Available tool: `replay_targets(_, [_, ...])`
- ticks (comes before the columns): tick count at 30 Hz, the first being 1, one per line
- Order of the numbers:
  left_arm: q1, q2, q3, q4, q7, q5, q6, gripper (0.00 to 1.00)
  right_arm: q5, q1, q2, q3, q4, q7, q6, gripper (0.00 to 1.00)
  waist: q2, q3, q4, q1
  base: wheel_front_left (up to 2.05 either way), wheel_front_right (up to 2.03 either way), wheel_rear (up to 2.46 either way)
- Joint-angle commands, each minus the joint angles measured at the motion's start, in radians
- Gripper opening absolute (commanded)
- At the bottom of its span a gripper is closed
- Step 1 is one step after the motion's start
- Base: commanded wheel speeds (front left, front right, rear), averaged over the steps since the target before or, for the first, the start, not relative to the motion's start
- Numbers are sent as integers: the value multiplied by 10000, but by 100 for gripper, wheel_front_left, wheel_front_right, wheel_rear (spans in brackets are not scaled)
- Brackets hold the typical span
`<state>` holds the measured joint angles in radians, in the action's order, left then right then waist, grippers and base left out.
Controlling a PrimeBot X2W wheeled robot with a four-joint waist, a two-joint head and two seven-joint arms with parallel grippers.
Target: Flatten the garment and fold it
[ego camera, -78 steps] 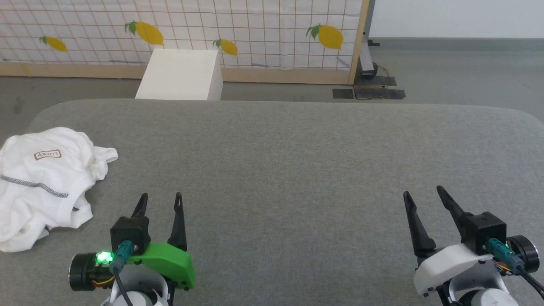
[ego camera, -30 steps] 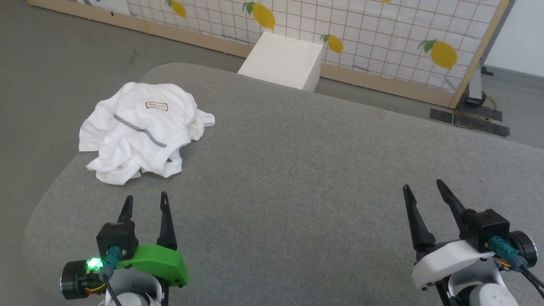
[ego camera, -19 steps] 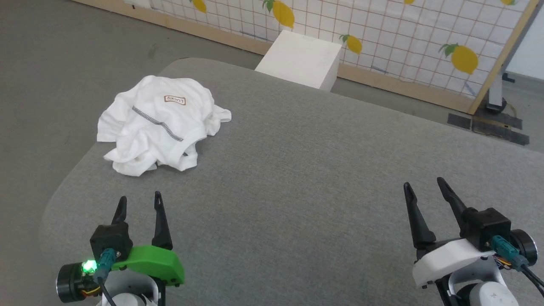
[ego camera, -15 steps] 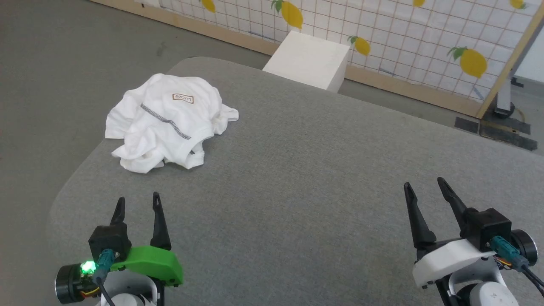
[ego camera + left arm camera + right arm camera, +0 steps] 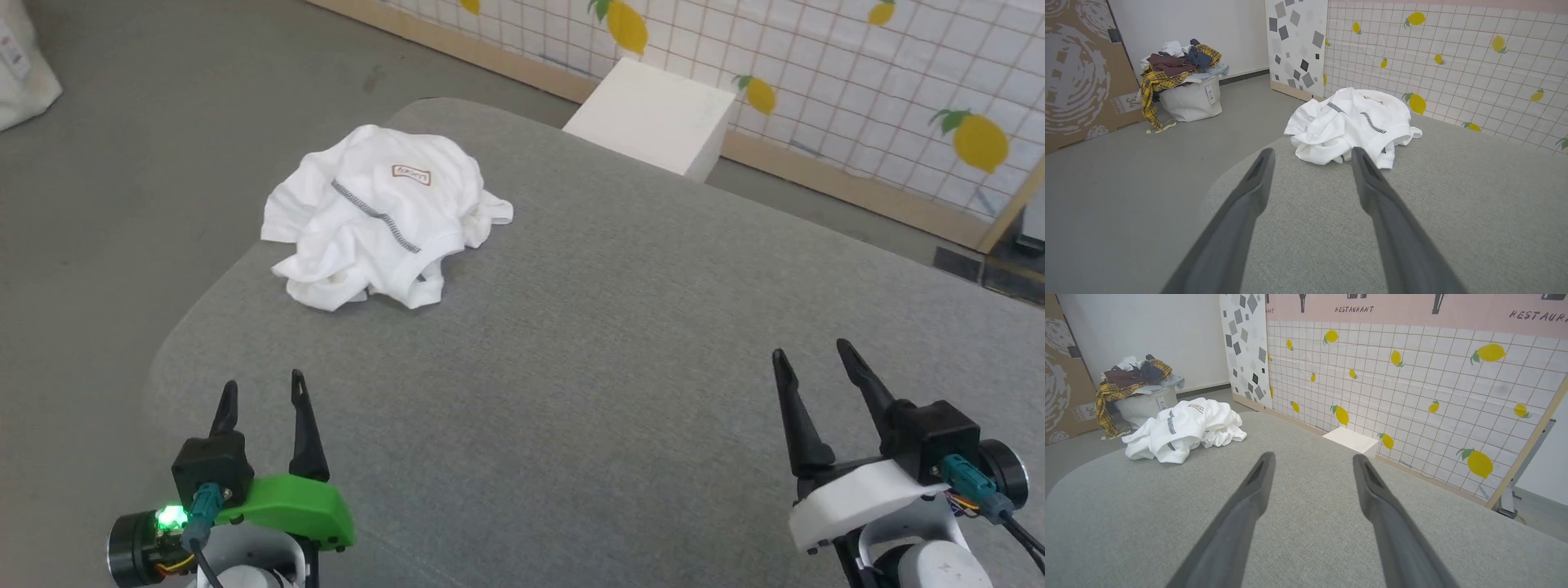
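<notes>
The white T-shirt [image 5: 380,219] lies crumpled in a heap near the far left corner of the grey padded table [image 5: 620,327], its tan patch and a dark stitched seam facing up. The left wrist view has the T-shirt [image 5: 1351,124] straight ahead, past the fingertips; in the right wrist view the T-shirt [image 5: 1182,428] sits far off to the left. My left gripper [image 5: 261,394] hovers open over the table's near left part, well short of the heap. My right gripper [image 5: 808,359] is open at the near right, with nothing between its fingers.
A white rigid box [image 5: 653,118] stands on the floor behind the table, against a lemon-print tiled panel [image 5: 857,73]. A laundry basket piled with clothes [image 5: 1180,83] sits on the floor to the left, beside a cardboard sheet [image 5: 1081,69]. The table's left edge [image 5: 175,343] is rounded.
The head camera has swung left and tilted, so the T-shirt and box now sit further right in the picture. Both grippers keep their open pose; the shirt itself has not moved.
</notes>
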<state>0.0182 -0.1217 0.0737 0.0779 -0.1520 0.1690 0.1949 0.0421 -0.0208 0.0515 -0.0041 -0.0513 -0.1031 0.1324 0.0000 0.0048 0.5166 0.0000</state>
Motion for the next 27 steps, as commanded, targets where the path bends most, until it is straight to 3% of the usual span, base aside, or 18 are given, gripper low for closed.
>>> replay_targets(1, [-70, -47, 38, 32, -125, 100, 102, 100, -41, -196, -8, 25, -28, -79, -13, 100, 0, 35, 150, 0, -7, -7, -7])
replay_targets(19, [-125, -161, 286, 111, -456, 425, 689, 100, -187, -236, -11, 420, -33, -149, -15, 100, 0, 22, 1125, 0, -5, -5, -5])
replay_targets(27, [327, -334, 451, 274, -581, 617, 693, 100, -253, -335, -12, 557, 68, -122, -16, 100, 0, 311, 1503, 0, -3, -3, -3])
